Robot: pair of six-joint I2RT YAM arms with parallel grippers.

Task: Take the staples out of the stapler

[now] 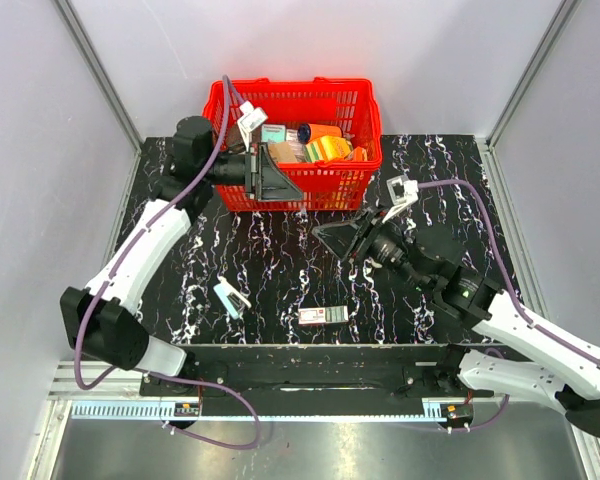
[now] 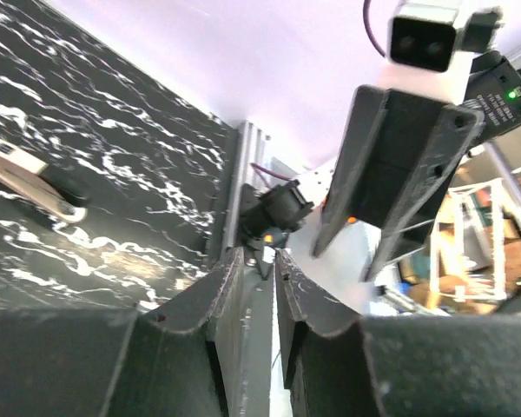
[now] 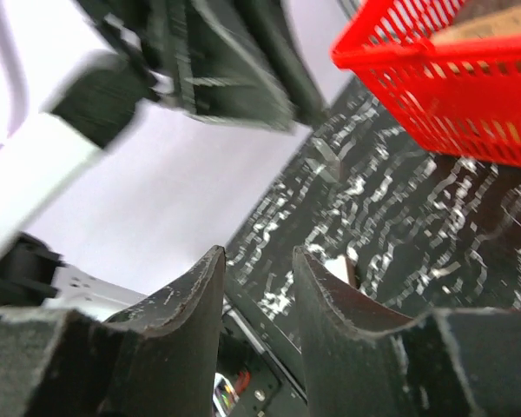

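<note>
The stapler [image 1: 231, 297] lies on the black marbled table [image 1: 280, 260] in the lower left part of the overhead view, slanted, touched by neither arm. It is too small there to tell whether its two halves are apart. Just to its right, near the table's front edge, lies a small white-and-red carton [image 1: 322, 315], separate from it. In the left wrist view a pale elongated thing [image 2: 30, 182] lies on the table at the left edge, cut off by the frame, and I cannot tell what it is. In the right wrist view a small pale scrap [image 3: 339, 268] shows on the table just beyond the right-hand finger, too little of it to name. The left gripper [image 1: 280, 180] [image 2: 259, 261] hangs in front of the red basket [image 1: 360, 175] at the top centre, covering part of its front wall; its jaws are nearly together, with a slim gap and nothing in it. The right gripper [image 1: 335, 235] [image 3: 259, 261] hovers over the middle of the table, well apart from the stapler, jaws moderately parted and empty. The basket holds orange and yellow packets [image 1: 328, 148], partly hidden by its rim. In each wrist view the other arm is blurred.
</note>
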